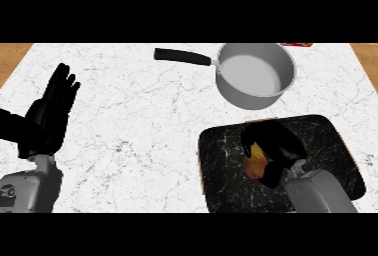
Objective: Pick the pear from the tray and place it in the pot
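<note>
A yellow-orange pear [256, 165] lies on the black tray [221, 185] at the lower right of the head view. My right hand [277, 145] is over the tray, its fingers and thumb curled round the pear and hiding most of it. A grey metal pot [255, 75] with a black handle [181, 56] stands behind the tray, its inside bare. At the left edge my left hand [53, 107] rests open, fingers up, away from both.
The white marbled counter [140, 130] spreads between my left hand and the tray. Wooden strips show at the far left and right corners. A small red and yellow thing [297, 44] peeks in at the back edge, behind the pot.
</note>
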`<control>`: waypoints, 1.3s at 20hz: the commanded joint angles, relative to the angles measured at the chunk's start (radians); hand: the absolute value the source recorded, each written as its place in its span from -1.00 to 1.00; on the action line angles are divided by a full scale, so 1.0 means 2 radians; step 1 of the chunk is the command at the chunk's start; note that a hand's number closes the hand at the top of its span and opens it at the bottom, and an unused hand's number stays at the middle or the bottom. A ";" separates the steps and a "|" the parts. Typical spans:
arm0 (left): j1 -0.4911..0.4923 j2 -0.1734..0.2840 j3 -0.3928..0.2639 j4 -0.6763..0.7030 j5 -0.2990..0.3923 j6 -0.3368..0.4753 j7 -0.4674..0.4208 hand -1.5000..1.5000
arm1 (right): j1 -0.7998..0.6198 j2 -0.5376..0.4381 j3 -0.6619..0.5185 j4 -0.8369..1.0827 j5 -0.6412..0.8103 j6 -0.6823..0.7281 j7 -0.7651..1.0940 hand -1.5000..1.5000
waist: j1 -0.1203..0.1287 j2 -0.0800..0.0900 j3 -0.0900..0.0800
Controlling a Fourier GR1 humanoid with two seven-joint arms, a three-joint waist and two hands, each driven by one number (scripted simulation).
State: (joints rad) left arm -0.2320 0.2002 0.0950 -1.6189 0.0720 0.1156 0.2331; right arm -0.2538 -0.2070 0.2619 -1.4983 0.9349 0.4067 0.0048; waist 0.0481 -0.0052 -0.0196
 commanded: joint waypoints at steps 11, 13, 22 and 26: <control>-0.030 -0.015 -0.022 0.014 -0.002 -0.005 0.003 0.00 | -0.164 0.103 0.125 -0.002 -0.020 -0.197 0.367 1.00 | 0.043 0.002 0.009; -0.032 -0.017 -0.024 0.014 -0.001 -0.004 0.006 0.00 | -0.193 0.103 0.134 -0.012 -0.014 -0.249 0.416 1.00 | 0.039 0.001 0.009; -0.042 -0.013 -0.013 0.027 -0.005 0.001 0.003 0.00 | -0.369 0.103 0.189 0.049 0.083 -0.353 0.648 1.00 | 0.023 0.002 0.007; -0.017 0.000 -0.006 0.012 0.003 -0.012 -0.002 0.00 | -0.407 0.103 0.176 0.094 0.080 -0.373 0.682 1.00 | 0.021 0.003 0.008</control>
State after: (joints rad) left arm -0.2847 0.1829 0.0666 -1.5788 0.0669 0.1034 0.2343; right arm -0.9788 -0.0088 0.6025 -1.3701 1.0792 -0.2503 1.1218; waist 0.0997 0.0003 -0.0039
